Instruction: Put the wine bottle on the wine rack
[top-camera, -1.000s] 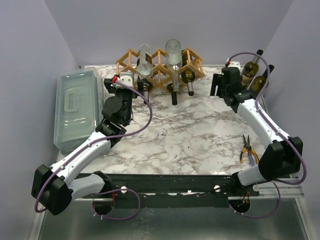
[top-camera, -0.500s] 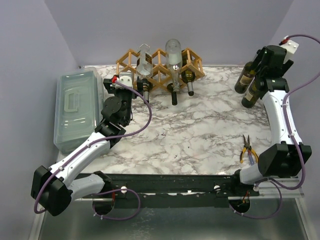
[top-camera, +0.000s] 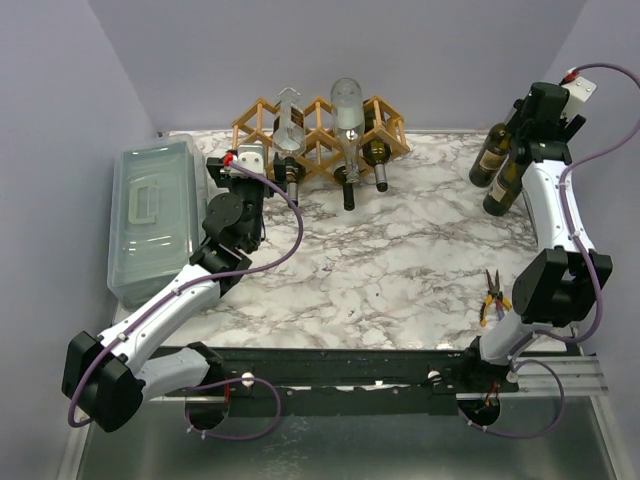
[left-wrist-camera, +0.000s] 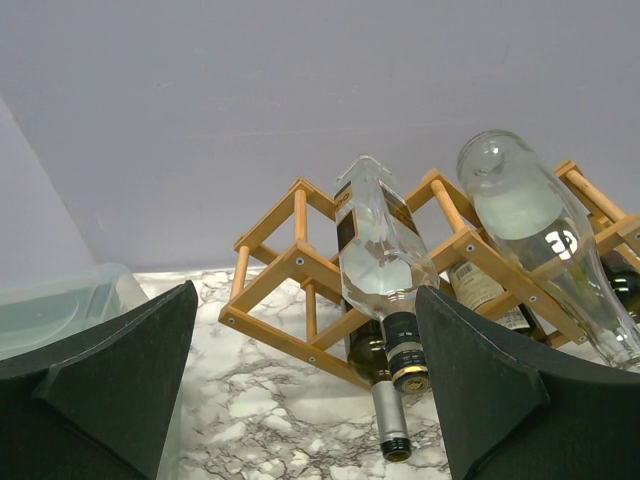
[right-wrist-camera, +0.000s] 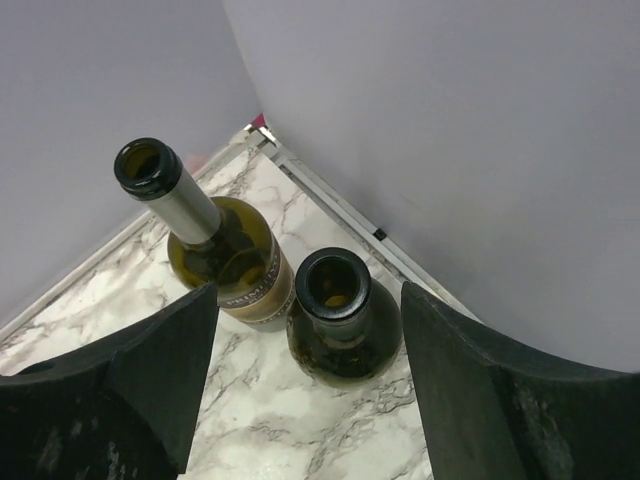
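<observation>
Right wrist view: right gripper (right-wrist-camera: 308, 300), fingers apart, is tilted above the two upright wine bottles (right-wrist-camera: 345, 345), mouths facing up; left gripper (left-wrist-camera: 305, 300), also spread, is far off.

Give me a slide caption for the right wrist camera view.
Open right fingers hover over two upright, uncorked wine bottles at the marble table corner.

**Both grippers wide open, right arm raised**

I see my left arm (top-camera: 170, 305) reaching forward with its elbow bent, the left gripper (left-wrist-camera: 305, 300) level and spread, holding nothing. My right arm (top-camera: 558, 215) stretches far out, the right gripper (right-wrist-camera: 308, 295) tipped downward, fingers parted.
</observation>
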